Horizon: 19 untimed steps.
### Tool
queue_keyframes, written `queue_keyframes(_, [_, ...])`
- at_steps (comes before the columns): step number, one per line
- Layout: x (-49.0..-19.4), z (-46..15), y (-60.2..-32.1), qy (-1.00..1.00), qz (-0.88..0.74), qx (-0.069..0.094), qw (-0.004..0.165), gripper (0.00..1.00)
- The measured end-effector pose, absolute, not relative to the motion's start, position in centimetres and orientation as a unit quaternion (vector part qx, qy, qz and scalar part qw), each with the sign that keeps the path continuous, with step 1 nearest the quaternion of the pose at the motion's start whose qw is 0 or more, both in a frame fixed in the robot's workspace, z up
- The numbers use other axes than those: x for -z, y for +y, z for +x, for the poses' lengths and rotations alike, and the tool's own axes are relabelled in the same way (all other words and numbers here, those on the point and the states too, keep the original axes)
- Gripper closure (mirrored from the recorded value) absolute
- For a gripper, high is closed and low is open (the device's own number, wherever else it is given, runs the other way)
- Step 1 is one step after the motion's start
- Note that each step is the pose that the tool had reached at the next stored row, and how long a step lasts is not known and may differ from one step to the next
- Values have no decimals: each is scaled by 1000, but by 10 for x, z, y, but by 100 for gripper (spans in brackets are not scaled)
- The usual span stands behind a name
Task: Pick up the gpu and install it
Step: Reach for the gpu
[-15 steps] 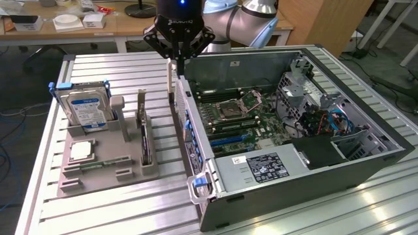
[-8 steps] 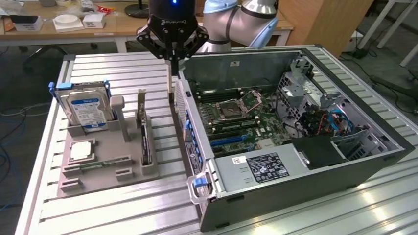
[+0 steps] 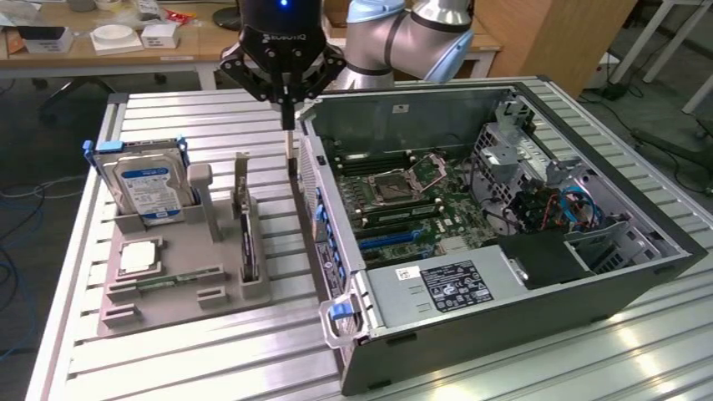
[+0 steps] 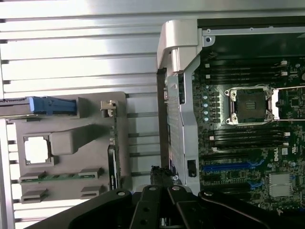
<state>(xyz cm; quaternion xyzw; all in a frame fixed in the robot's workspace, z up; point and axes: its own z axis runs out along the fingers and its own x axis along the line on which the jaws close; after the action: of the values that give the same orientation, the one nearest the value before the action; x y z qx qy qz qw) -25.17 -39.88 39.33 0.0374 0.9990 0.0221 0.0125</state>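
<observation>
Gripper point(image 3: 290, 125): the fingers are pressed together into one narrow tip with nothing between them. It hangs over the strip of table between the tray and the case, towards the far end.

Gpu point(image 3: 245, 230): stands on its long edge in a slot along the tray's side nearest the case, with its silvery bracket at the far end. It is apart from the gripper, which is just to the exterior view's right of it and a little farther back.

Tray point(image 3: 167, 313): a grey moulded holder on the table, at the exterior view's left of the case. Besides the gpu it holds three parts.

Hard drive point(image 3: 145, 188): upright in the tray's far-left cradle, blue-and-white label facing near.

Processor chip point(image 3: 139, 257): lies flat in a square recess nearer than the drive.

RAM stick point(image 3: 167, 281): lies in a groove near the tray's front.

Case point(image 3: 502, 334): lies on its side with the open side facing up.

Motherboard point(image 3: 429, 209): on the case floor, with an open processor socket point(image 3: 407, 178) and blue slots point(image 3: 385, 238) nearer.

Power supply point(image 3: 446, 288): fills the case's near end, black label facing up.

Table point(image 3: 200, 368): ribbed aluminium slats, carrying the tray and the case.
</observation>
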Motion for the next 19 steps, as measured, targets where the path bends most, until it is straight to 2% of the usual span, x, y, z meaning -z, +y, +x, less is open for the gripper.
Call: queue_keyframes(19, [-393, -274, -399, 999, 32, -22, 12, 90])
